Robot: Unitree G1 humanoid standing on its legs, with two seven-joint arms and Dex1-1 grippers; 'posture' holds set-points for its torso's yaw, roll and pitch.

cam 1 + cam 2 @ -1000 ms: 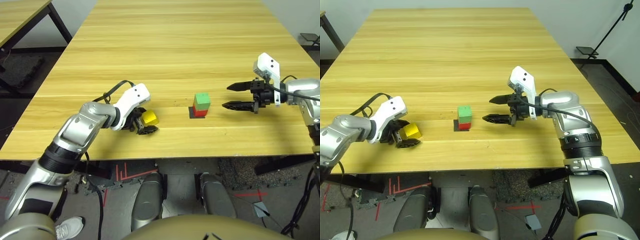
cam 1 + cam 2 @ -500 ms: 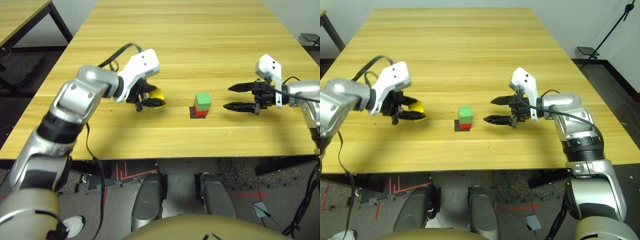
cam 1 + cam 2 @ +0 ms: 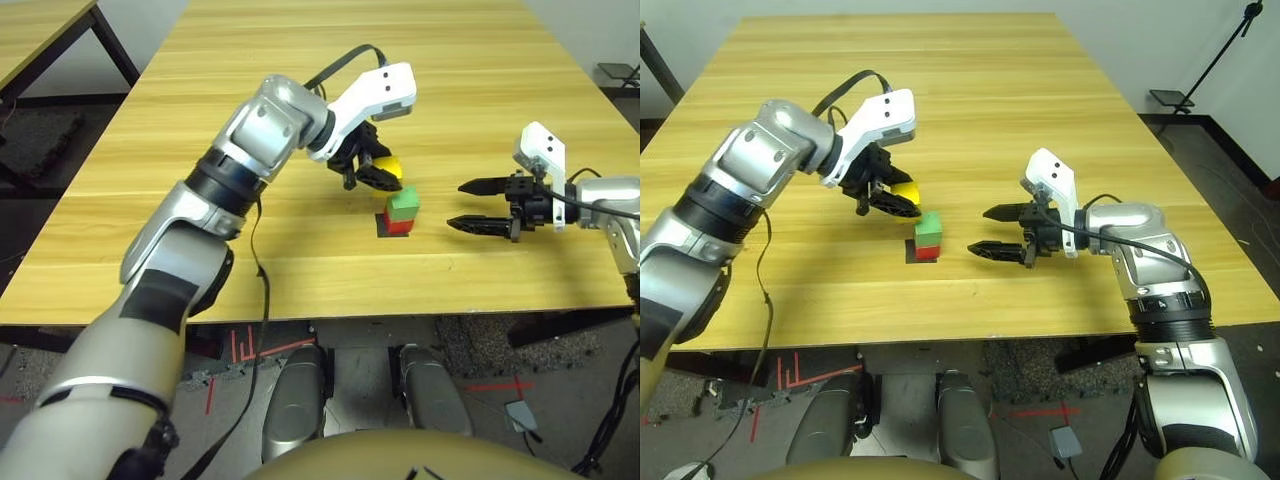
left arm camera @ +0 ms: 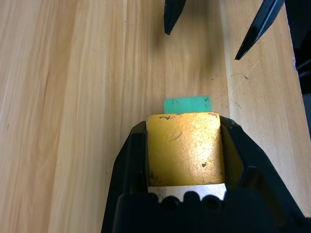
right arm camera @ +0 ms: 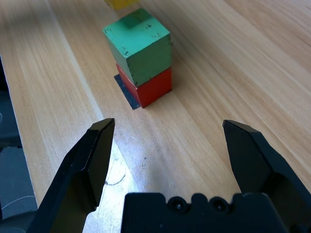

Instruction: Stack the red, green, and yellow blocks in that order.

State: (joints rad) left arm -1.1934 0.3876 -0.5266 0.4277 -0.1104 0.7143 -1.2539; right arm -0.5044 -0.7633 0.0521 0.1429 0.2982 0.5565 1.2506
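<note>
Above and just left of the green (image 3: 404,201) on red (image 3: 399,224) stack, the left fingers (image 3: 375,172) pinch the yellow block (image 4: 185,148). Next it needs centring over green, then lowering. Right fingers (image 3: 484,205) wait spread nearby.

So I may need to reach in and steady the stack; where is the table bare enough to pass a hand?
The far half of the table is bare, and so is the near strip along its front edge. It is crowded mid-table: the left gripper holds the yellow block over the green block on the red block, with the open right gripper close beside them.
</note>
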